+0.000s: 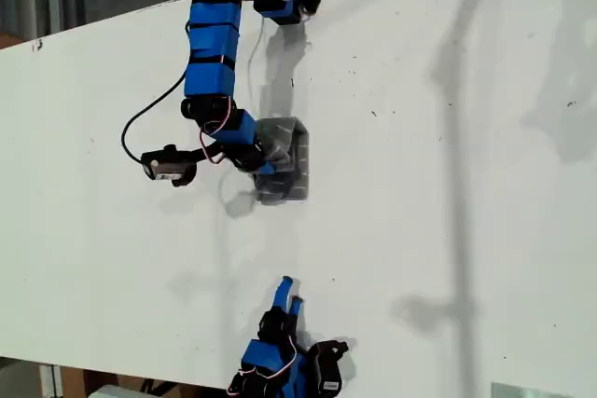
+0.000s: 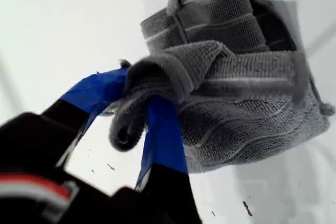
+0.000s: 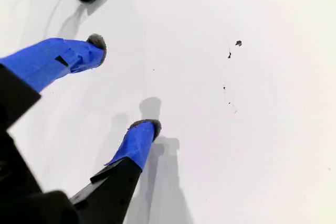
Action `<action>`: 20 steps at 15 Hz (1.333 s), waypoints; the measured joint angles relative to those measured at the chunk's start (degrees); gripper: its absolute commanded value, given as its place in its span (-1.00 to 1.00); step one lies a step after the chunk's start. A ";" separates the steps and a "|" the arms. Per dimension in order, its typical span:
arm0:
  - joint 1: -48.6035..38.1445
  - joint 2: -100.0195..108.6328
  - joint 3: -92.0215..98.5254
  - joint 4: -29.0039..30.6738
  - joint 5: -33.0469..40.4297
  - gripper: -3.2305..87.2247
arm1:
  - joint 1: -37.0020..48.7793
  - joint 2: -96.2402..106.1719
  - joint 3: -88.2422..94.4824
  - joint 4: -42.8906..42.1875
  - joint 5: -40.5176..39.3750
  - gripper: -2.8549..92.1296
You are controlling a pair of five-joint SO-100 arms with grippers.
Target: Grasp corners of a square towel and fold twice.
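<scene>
Exterior view: the towel [image 1: 284, 161] is seen folded into a small, thick, roughly square bundle near the middle of the white table [image 1: 448, 184], a bit toward the exterior view's left. Soft dark grey terry, thin pale stripes, edges rounded and lumpy. A loose fold is lifted at the side of the bundle toward the exterior view's left.

First wrist view: that fold is pinched between the blue-taped jaws of my first gripper [image 2: 137, 109]. The cloth is bunched into a rolled lip over the jaw tips, with the rest of the bundle [image 2: 241, 77] stacked in layers behind. The looped pile and stripes show clearly. Which corner is held cannot be told.

Second wrist view: my second gripper [image 3: 126, 85] is spread wide with nothing between the jaws. Grey fuzzy pads are seen on the fingertips [image 3: 96, 42], over bare table with a few dark specks.

In the exterior view, my second gripper [image 1: 289, 294] is placed low, close to the table's bottom edge and well apart from the towel. The tabletop is smooth, matte and lightly scuffed. Wide open surface lies to the exterior view's right of the towel, and more between the two grippers. A black cable [image 1: 140, 123] loops off the first arm toward the exterior view's left.
</scene>
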 measured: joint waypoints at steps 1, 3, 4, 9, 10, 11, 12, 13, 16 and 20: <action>0.00 0.00 0.00 0.00 0.00 -0.36 | 0.00 -0.26 -1.32 0.18 -0.79 -0.21; 0.00 0.00 0.00 0.00 0.00 -0.36 | -0.09 -0.09 -2.64 1.49 -1.32 -0.16; 0.00 0.00 0.00 0.00 0.00 -0.36 | -0.09 0.62 -2.64 2.29 -1.32 -0.18; 0.00 0.00 0.00 0.00 0.00 -0.36 | 3.34 23.20 20.48 -2.37 2.81 -0.44; 0.00 0.00 0.00 0.00 0.00 -0.36 | 3.43 26.98 28.48 -4.66 4.48 -0.37; 0.00 0.00 0.00 0.00 0.00 -0.36 | 2.90 29.18 34.98 -7.12 5.98 -0.34; 0.00 0.00 0.00 0.00 0.00 -0.36 | 2.55 31.64 40.17 -9.14 7.65 -0.33; 0.00 0.00 0.00 0.00 0.00 -0.36 | 2.37 36.04 45.97 -10.99 9.58 -0.33; 0.00 0.00 0.00 0.00 0.00 -0.36 | 0.00 64.07 68.38 -13.62 18.28 -0.30; 0.00 0.00 0.09 0.00 0.00 -0.36 | -8.35 105.47 86.57 -6.86 27.16 -0.31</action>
